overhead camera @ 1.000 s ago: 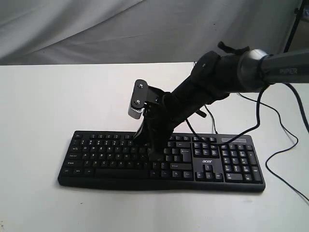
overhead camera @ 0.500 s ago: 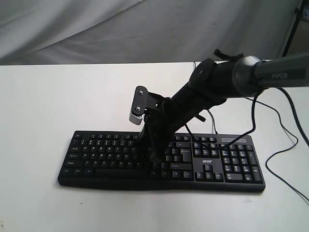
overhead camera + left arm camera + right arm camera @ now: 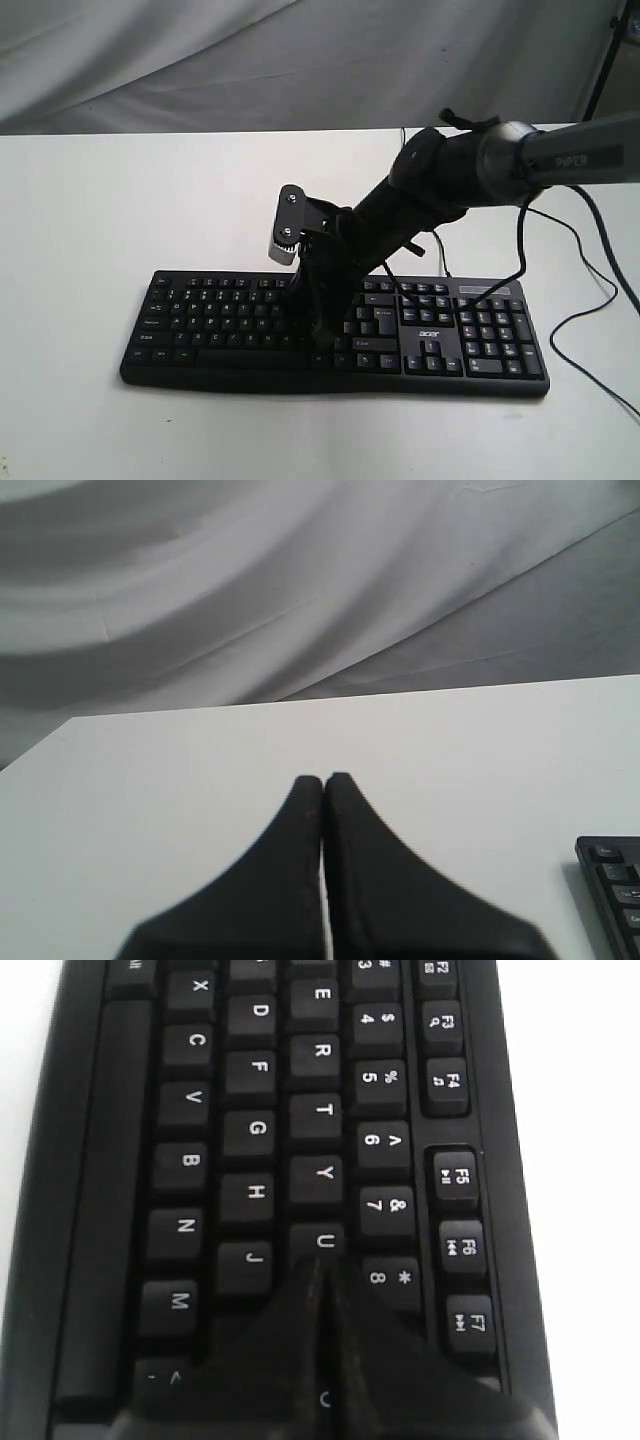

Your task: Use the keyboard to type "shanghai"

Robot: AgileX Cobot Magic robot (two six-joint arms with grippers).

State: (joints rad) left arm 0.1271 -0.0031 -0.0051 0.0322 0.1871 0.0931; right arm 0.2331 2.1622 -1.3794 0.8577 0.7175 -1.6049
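Right gripper [image 3: 322, 1265] pressed together, tip at U key [image 3: 322, 1241] | arm [image 3: 420, 190] covers middle of keyboard [image 3: 220, 320] | cable [image 3: 610, 290] loops on table [image 3: 100, 220]

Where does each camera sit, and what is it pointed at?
Exterior view: off the arms, facing the keyboard and grey cloth; shows right arm, right gripper over keys.
Left wrist view: on that wrist, looking over table; shows shut left gripper, keyboard corner.
Right wrist view: on that wrist, close above keys; shut right gripper near U key.
All three share the keyboard.
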